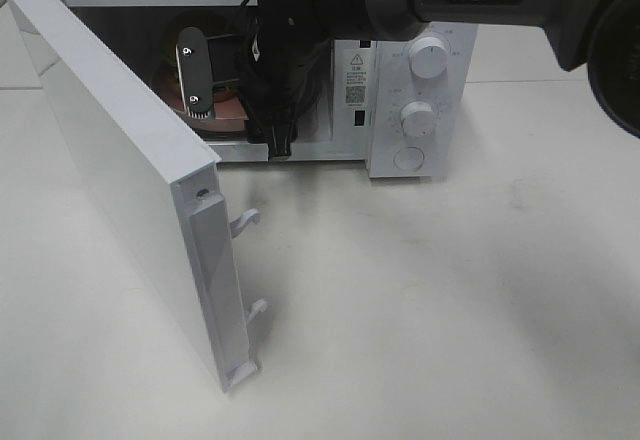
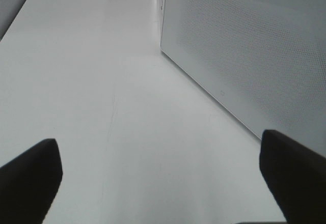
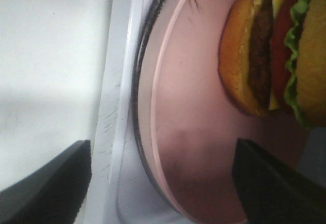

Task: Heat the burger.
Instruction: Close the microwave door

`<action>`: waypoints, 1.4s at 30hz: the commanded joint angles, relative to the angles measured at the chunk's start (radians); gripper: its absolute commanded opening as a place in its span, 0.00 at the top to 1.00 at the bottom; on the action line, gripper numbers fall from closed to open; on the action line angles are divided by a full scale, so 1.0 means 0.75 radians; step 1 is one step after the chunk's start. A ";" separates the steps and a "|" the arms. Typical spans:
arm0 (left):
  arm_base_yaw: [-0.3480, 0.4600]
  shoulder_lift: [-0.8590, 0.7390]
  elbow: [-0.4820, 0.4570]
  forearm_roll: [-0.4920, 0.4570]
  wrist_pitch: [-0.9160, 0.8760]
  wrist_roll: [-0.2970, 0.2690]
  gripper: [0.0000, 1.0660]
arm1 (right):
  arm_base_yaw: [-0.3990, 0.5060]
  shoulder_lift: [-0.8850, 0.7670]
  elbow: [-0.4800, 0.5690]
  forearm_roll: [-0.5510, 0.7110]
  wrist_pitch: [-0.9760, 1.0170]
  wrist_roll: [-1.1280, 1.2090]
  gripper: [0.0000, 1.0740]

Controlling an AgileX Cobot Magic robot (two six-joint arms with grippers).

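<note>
The burger (image 3: 265,51) lies on a round pink plate (image 3: 193,132) inside the open microwave (image 1: 420,90), its bun, patty, tomato and lettuce seen from the side in the right wrist view. My right gripper (image 3: 158,183) reaches into the oven, its fingers wide apart on either side of the plate's near rim, gripping nothing. In the high view the right gripper (image 1: 240,130) and its arm hide the burger, and only a piece of the plate (image 1: 228,115) shows. The left gripper (image 2: 163,183) hovers open and empty over the table beside the microwave door (image 2: 244,46).
The microwave door (image 1: 130,180) swings far out to the front left, its latch hooks (image 1: 245,222) pointing right. Two knobs (image 1: 428,58) and a button sit on the panel at the oven's right. White tabletop (image 1: 430,300) spreads in front.
</note>
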 commanded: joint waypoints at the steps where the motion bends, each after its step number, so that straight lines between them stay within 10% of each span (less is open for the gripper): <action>1: 0.001 -0.021 0.000 -0.003 -0.019 0.003 0.08 | -0.003 -0.035 0.051 0.008 -0.019 0.021 0.29; 42: 0.001 -0.021 0.000 -0.005 -0.019 0.003 0.08 | -0.121 -0.759 0.943 -0.011 -0.312 0.117 0.29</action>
